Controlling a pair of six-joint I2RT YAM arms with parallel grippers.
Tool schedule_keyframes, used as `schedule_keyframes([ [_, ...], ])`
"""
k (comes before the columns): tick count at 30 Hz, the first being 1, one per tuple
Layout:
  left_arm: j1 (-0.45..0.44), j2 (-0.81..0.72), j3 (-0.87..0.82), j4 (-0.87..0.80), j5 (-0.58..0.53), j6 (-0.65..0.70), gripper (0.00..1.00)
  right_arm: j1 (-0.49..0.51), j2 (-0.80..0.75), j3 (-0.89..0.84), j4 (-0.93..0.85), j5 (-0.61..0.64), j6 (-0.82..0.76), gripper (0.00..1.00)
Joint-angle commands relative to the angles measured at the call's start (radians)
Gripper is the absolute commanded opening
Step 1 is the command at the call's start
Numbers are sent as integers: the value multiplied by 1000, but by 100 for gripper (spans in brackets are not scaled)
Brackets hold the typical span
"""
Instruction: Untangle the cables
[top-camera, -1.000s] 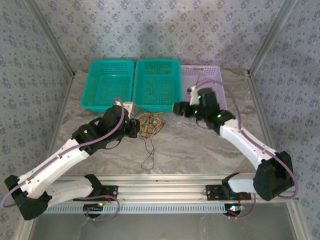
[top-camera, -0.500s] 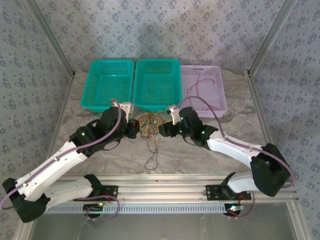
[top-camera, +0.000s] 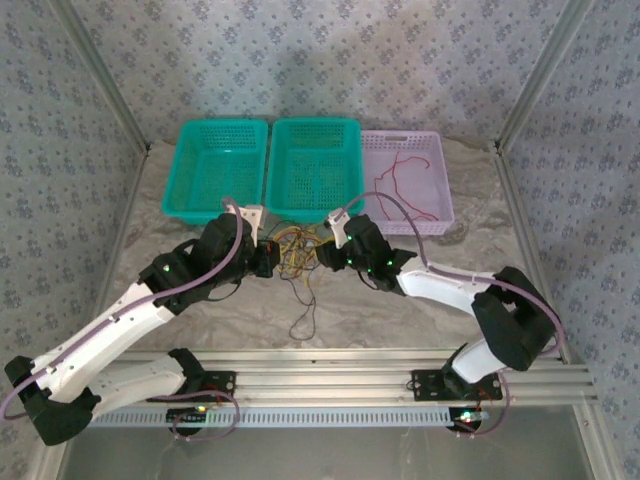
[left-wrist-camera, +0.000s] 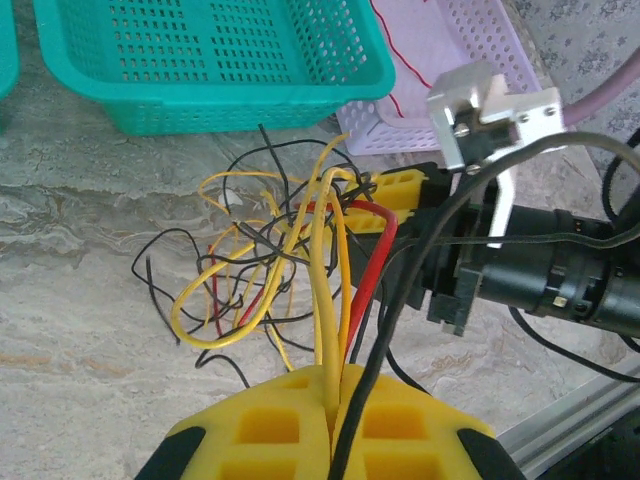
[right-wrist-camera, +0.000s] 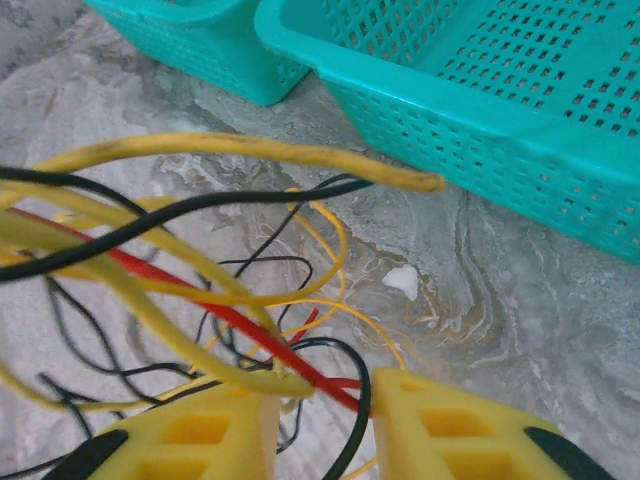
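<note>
The cables (top-camera: 300, 250) are a tangle of thin yellow, black and red wires on the marble table, in front of the teal baskets. My left gripper (top-camera: 272, 258) sits at the tangle's left side, shut on a yellow and a black wire that run out between its yellow pads (left-wrist-camera: 345, 385). My right gripper (top-camera: 325, 260) is at the tangle's right side, facing the left one. Its jaws (right-wrist-camera: 322, 415) stand apart, with a red wire (right-wrist-camera: 230, 320) and a black loop crossing the gap. The right gripper's yellow fingers (left-wrist-camera: 398, 188) show among the wires in the left wrist view.
Two teal baskets (top-camera: 222, 124) (top-camera: 315, 122) and a lilac basket (top-camera: 405, 135) line the back; a loose red wire (top-camera: 392, 178) lies in the lilac one. A black wire tail (top-camera: 303, 315) trails toward the front rail. Flower-patterned walls close in both sides.
The right arm has swung left from the lilac basket down to the tangle, and its jaws have narrowed around the wires. The left arm has stayed put, still gripping.
</note>
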Motion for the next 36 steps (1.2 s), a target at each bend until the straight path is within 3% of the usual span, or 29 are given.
schedule_keyframes([
  [1,-7,-27,2,30,8,-8,0,4,14,37,23,29,-30,17],
  [5,-6,-42,17,-16,-31,8,0,6,-19,23,-12,52,-55,0],
  [8,-2,-71,30,-74,-72,25,0,-11,-71,-23,-34,88,-70,0],
  [12,9,-106,34,-119,-92,32,0,-85,-145,-105,-15,46,-21,0],
  [19,21,-122,33,-179,-111,32,0,-284,-300,-212,3,-17,182,0],
  [24,31,-127,52,-257,-168,45,0,-418,-415,-198,-154,30,281,0],
  [26,38,-135,57,-269,-170,52,0,-465,-455,-200,-167,-10,295,0],
  [31,51,-135,81,-333,-189,70,0,-518,-524,-154,-344,59,289,0],
  [36,66,-153,85,-389,-218,82,0,-676,-635,-178,-452,98,360,0],
])
